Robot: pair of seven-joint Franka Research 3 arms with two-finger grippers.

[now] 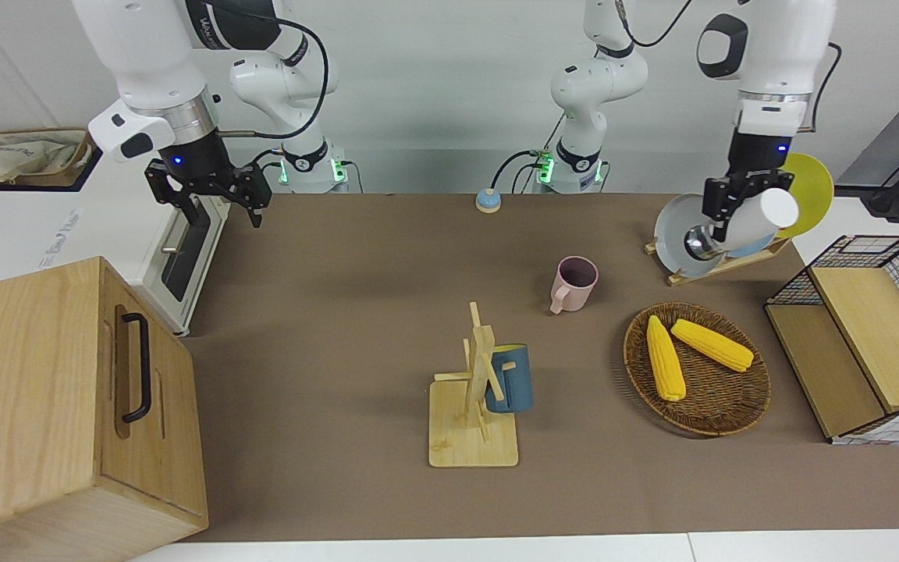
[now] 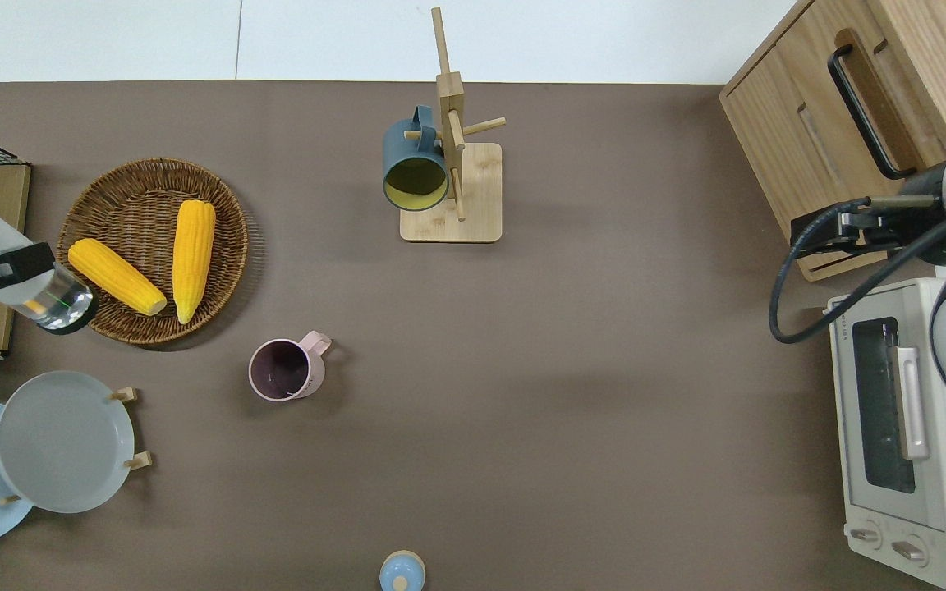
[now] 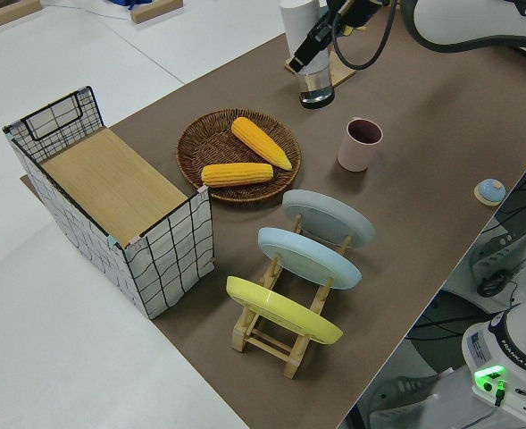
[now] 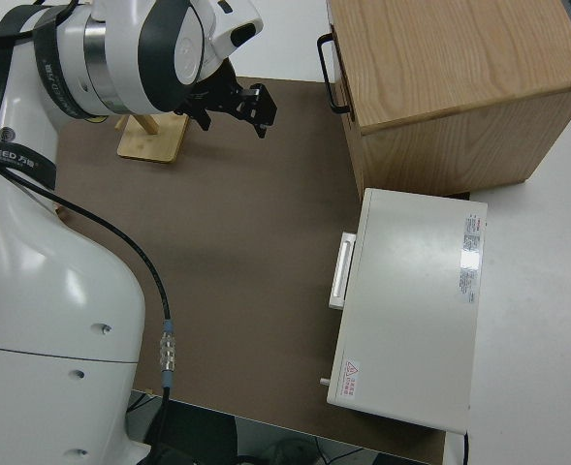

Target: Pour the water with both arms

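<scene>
Bottle [image 1: 746, 222] clamped in left claw [image 1: 719, 212] (tilted), right claw [image 1: 207, 195] apart, pink cup [image 1: 574, 283] upright.

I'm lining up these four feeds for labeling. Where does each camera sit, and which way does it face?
Front: across the table, facing both arms; left gripper holds the bottle.
Overhead: straight down; pink mug mid-table, arms at the edges.
Left side: at the left arm's end, along the plate rack.
Right side: above the right arm, over the toaster oven.
Front and overhead share the corn basket.
</scene>
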